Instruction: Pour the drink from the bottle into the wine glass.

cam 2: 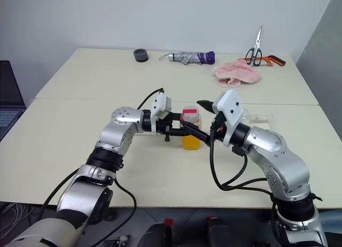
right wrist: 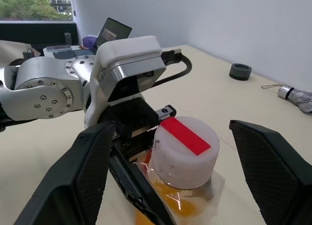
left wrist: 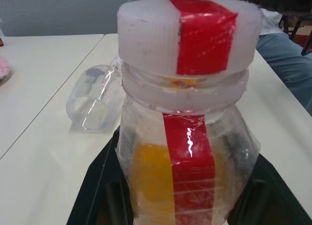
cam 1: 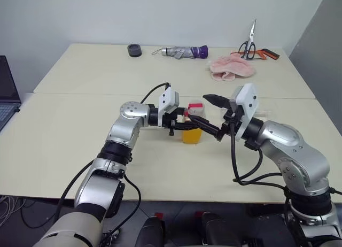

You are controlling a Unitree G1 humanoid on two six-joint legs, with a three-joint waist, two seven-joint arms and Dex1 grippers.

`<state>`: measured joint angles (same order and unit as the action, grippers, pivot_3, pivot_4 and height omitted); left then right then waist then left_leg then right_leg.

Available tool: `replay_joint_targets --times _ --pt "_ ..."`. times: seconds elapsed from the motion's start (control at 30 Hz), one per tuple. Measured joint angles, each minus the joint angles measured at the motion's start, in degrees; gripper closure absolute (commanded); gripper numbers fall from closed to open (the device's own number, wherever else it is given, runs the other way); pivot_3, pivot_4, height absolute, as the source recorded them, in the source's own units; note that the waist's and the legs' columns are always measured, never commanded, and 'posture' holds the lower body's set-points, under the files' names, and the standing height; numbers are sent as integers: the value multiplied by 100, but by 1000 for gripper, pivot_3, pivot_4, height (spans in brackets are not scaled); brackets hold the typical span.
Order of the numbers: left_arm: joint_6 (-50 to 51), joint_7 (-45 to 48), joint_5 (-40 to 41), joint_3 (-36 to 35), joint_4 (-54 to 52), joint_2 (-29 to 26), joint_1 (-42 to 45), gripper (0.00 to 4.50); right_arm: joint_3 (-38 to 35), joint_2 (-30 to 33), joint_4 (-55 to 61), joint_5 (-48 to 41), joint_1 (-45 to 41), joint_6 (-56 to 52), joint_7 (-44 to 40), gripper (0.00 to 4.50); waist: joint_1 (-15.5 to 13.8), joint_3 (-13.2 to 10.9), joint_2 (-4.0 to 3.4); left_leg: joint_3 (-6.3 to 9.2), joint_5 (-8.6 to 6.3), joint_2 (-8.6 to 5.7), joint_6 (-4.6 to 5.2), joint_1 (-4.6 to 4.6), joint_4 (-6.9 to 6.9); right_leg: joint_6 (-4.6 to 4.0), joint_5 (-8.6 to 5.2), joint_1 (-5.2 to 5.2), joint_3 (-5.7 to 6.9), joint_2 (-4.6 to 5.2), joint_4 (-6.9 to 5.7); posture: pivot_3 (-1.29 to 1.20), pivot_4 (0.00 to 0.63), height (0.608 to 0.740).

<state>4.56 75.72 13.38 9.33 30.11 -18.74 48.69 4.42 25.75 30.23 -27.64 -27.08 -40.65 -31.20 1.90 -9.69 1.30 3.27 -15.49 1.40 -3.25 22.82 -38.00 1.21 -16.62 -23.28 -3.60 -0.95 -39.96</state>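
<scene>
The bottle (cam 1: 192,128) stands upright at the middle of the table, clear plastic with a red stripe, a red-and-white cap (right wrist: 185,149) and the orange drink (left wrist: 151,176) in its lower part. My left gripper (cam 1: 183,127) reaches in from the left and is shut on the bottle's body, its black fingers (left wrist: 95,191) on either side. My right gripper (right wrist: 170,130) is open, level with the cap, with one finger on each side of it and not touching it. The wine glass (cam 2: 260,117) lies on its side on the table behind my right wrist, its empty bowl (left wrist: 95,101) showing past the bottle.
At the far edge of the table lie a black round cap (cam 1: 134,49), a folded umbrella (cam 1: 184,52), a pink cloth (cam 1: 231,68) and scissors (cam 1: 248,44). A laptop (cam 1: 6,92) sits off the left side. A person's leg (left wrist: 287,59) is beyond the table.
</scene>
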Motion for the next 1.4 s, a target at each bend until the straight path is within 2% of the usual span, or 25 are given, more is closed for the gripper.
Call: replay_joint_targets --times 0.27,0.37,0.5,0.53,1.2,1.4 --pt "-2 -7 0 0 0 3 0 2713 146 -173 -492 173 -185 188 -44 524 -2 0 0 0 0 0 0 0 0 0 0 0 0 0 0 0 150 740" --pt "-2 -10 0 0 -1 2 0 2713 146 -226 -596 177 -204 257 -55 1124 -1 0 0 0 0 1 0 0 0 0 0 0 0 0 0 0 150 740" --pt "-2 -17 0 0 -1 -2 -1 2713 147 -250 -640 176 -243 278 -104 2551 -1 0 0 0 0 1 0 0 0 0 0 0 0 0 0 0 150 740" --pt "-2 -19 0 0 -2 -5 -1 2714 146 -252 -649 177 -249 279 -106 2697 -1 0 0 0 0 1 0 0 0 0 0 0 0 0 0 0 150 740" --pt "-3 -83 18 -67 -54 -61 -60 2721 223 -404 -797 310 -275 503 -160 2693 -1 0 0 0 0 1 0 0 0 0 0 0 0 0 0 0 150 740" --pt "-3 -106 18 -73 -54 -29 -65 2734 -99 -710 -763 -159 -267 342 -96 2762 -2 0 0 1 0 1 0 0 0 0 0 0 1 2 0 0 150 740"
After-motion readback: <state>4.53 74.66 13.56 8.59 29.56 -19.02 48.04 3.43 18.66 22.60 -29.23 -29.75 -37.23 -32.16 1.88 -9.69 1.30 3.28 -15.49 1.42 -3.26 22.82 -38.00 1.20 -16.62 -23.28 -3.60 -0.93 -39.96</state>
